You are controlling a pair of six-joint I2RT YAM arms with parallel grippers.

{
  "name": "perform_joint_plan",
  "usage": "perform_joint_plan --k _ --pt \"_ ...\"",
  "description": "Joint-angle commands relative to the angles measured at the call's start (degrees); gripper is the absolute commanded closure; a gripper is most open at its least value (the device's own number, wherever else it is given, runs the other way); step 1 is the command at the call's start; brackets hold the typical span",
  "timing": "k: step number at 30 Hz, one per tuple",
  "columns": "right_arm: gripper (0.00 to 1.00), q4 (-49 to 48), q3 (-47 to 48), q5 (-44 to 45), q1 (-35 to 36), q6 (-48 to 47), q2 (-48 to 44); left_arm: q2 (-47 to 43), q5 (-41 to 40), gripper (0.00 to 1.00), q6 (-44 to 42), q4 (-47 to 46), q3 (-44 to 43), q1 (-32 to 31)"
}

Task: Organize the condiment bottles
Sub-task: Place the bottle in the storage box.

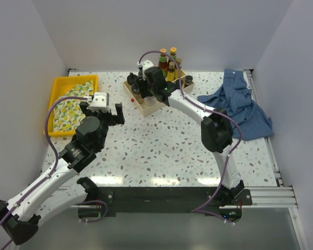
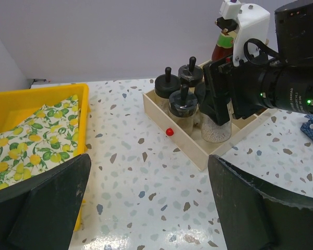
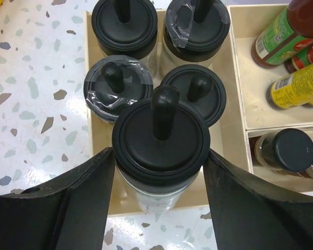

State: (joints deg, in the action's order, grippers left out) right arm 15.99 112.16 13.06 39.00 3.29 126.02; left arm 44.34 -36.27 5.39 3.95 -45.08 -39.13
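The right gripper [image 3: 159, 156] clasps a black-lidded jar [image 3: 160, 138] over the crowded corner of the wooden box [image 3: 239, 78].
It seems not fully seated, so releasing now could topple it against the neighbouring jars [image 3: 117, 88]. The left gripper [image 2: 146, 208] hangs wide open.

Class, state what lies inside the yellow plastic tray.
A lemon-print cloth lies in the yellow plastic tray, covering most of its floor. Anything beneath the cloth cannot be seen.

The top camera looks down on the whole table [image 1: 161, 151] from above its near edge. The left wrist camera looks low across it toward the box [image 2: 188, 151] near the far edge. The right wrist camera looks straight down, close, on a jar [image 3: 160, 138] in that box. All three views share the box.
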Motion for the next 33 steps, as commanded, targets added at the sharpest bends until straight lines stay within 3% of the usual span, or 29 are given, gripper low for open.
perform_joint_plan --k 1,10,16,19,22,25,28,33 --pt "0.73 -5.6 -3.0 1.5 0.1 -0.8 -0.8 -0.4 -0.2 0.00 0.9 -3.1 0.7 0.0" --pt "0.73 -11.7 -4.2 4.2 0.2 -1.9 -3.1 -0.4 -0.2 0.00 0.8 -3.0 0.7 -0.1" --pt "0.65 -17.6 -11.8 4.2 0.2 -1.5 -4.8 0.0 -0.1 0.00 0.7 -3.1 0.7 -0.1" --pt "0.58 -21.1 -16.1 4.4 0.1 -0.8 -5.3 0.0 0.0 0.00 0.7 -3.0 0.7 0.0" --pt "0.43 -23.0 -18.8 4.5 0.2 0.0 -6.0 0.2 0.1 0.00 0.7 -3.0 0.7 0.0" --pt "0.27 -23.4 -20.7 4.5 0.2 0.7 -8.0 0.4 0.1 0.00 0.6 -3.0 0.6 0.0" --pt "0.05 -22.6 -22.0 3.3 0.2 0.8 -11.4 0.3 0.2 0.00 0.6 -3.1 0.6 -0.1" --pt "0.01 -10.7 -20.4 2.9 0.2 4.2 -17.5 0.5 0.6 0.00 0.5 -3.0 0.6 0.0"
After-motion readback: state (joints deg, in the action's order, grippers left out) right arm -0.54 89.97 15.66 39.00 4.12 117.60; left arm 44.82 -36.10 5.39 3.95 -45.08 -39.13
